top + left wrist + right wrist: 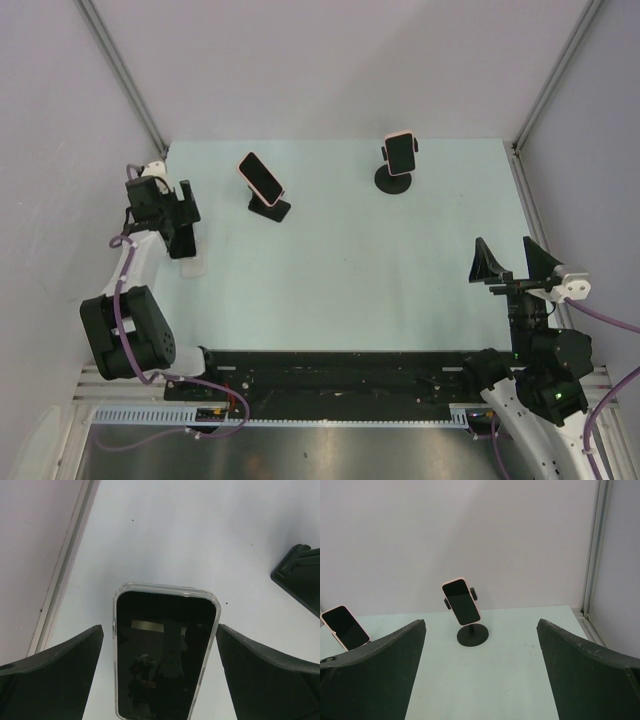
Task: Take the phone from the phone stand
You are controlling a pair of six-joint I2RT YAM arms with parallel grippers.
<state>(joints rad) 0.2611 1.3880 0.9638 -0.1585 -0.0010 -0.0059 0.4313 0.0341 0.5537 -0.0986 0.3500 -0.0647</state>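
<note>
Left claw (159, 625) is down over the far-left side of the bench (400, 260) and spread wide. On my left wrist feed, a phone (165, 670) in a clear case rests on a clear stand, right between the two fingers (55, 675). I can't tell whether either tip touches its edges; nothing is pinched.

From the top I've got two more phones at the far side. The tilted phone (260, 176) leans back on a wedge stand (272, 209), just beyond and to the right of the left claw. The upright phone (401, 152), in a pink case, is clamped on a round stand (395, 181) further right, near the back edge.

Right claw (504, 245) hangs above the near-right part of the bench, also spread, holding nothing and well apart from the stands. Its wrist feed looks straight across at the round stand, with the tilted phone at the left edge of frame
</note>
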